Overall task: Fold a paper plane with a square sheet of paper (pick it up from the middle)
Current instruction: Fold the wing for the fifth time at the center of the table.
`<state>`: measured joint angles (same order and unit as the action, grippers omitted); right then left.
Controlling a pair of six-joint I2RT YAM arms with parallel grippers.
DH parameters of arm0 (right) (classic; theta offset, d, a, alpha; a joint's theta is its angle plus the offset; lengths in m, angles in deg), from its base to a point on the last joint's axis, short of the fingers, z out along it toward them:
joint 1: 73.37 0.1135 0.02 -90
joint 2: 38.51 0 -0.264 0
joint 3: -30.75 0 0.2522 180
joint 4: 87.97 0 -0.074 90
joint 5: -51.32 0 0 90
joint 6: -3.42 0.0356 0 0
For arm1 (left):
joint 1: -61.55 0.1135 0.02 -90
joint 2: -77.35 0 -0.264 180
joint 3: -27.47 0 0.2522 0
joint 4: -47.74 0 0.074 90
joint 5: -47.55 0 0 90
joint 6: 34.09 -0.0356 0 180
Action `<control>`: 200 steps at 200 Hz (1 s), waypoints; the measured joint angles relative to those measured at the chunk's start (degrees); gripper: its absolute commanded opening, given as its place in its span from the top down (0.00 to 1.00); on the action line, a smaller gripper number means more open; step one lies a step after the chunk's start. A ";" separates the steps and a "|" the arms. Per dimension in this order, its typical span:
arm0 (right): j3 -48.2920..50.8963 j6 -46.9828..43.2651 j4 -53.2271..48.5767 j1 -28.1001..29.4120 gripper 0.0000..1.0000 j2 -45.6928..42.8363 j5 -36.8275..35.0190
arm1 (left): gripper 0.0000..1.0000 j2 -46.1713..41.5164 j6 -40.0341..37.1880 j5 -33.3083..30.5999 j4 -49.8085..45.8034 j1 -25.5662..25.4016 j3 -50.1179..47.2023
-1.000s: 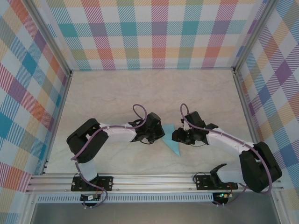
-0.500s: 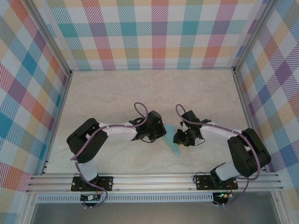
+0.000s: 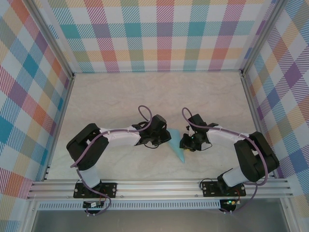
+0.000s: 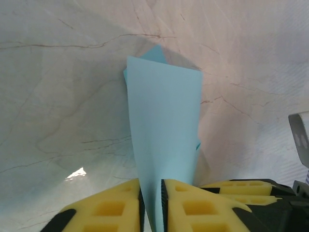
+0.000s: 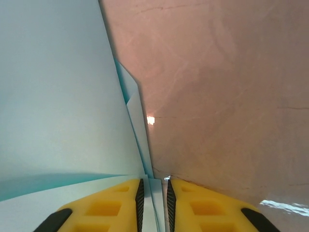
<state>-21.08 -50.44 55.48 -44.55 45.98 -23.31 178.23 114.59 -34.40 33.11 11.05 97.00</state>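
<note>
A pale marbled surface is enclosed by plaid walls. Near its front middle, the light blue paper plane is resting on the marble. It is between the fingers of the slightly open left pincer, and its layered folds are between those of the partly open right pincer. The folding is judged nearly done: a slim dart is formed, and only final creasing and release seem left.

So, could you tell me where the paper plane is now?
The paper plane is mid-table in the top view, lying between the left claw and right claw.
</note>
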 measured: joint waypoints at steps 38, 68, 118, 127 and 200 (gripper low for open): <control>0.00 -0.96 -0.31 0.00 0.82 0.15 -0.50 | 0.79 0.90 -0.52 2.25 0.98 -0.07 1.16; -1.16 -1.03 -1.60 0.00 0.82 1.09 -0.59 | 0.88 2.82 -1.09 3.39 1.16 -0.09 2.47; -1.49 -2.29 -2.12 0.48 0.69 -0.55 -2.14 | 1.00 4.07 -1.79 3.37 -2.47 -0.09 5.05; -1.44 -2.62 -2.19 0.48 0.67 -2.16 -2.80 | 1.00 4.24 -1.79 3.37 -3.23 -0.09 5.81; 7.28 -7.87 3.91 7.17 0.49 -21.35 -8.35 | 1.00 5.01 -1.77 3.28 -8.85 -0.09 9.77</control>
<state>-13.80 -58.31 59.39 -37.38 24.62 -31.66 183.23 112.82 -31.12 24.26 10.96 106.77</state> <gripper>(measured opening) 0.480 0.047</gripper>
